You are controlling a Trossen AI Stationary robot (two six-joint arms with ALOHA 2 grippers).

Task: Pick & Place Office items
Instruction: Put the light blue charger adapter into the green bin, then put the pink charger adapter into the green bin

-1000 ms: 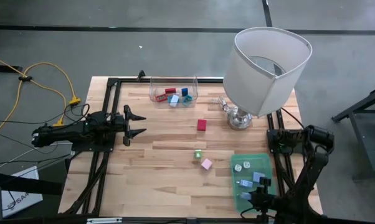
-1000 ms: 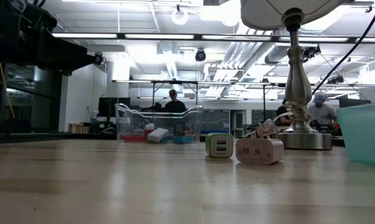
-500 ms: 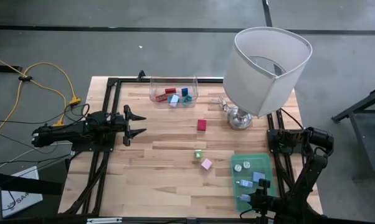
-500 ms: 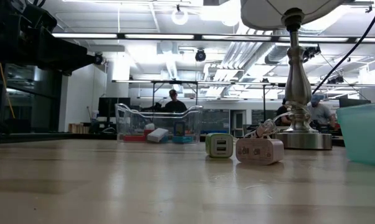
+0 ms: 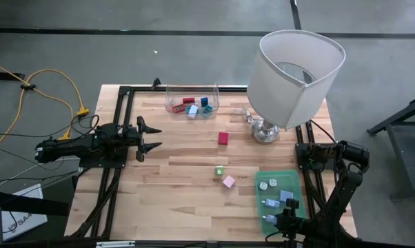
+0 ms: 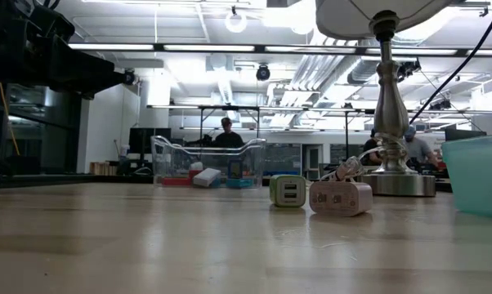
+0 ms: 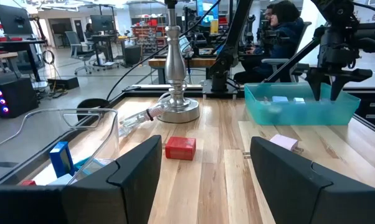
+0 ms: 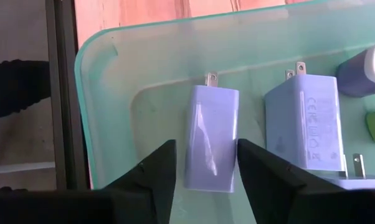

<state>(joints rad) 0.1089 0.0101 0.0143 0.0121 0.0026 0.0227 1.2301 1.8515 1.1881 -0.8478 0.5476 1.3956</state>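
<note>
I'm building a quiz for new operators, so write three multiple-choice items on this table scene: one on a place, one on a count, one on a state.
1. The right gripper is above what?
A. the clear bin
B. the teal tray
C. the lamp base

2. How many small pieces lie loose on the bare wood, outside both containers?
A. one
B. three
C. six

3. How is the left gripper?
A. open and empty
B. shut on a red block
C. shut on a pink charger

Key:
1 B, since the high view puts it at the tray's near end and its wrist view looks down on chargers in the tray.
2 B, namely the red block, the green charger and the pink charger.
3 A, since its fingers stand wide apart with nothing between them.
</note>
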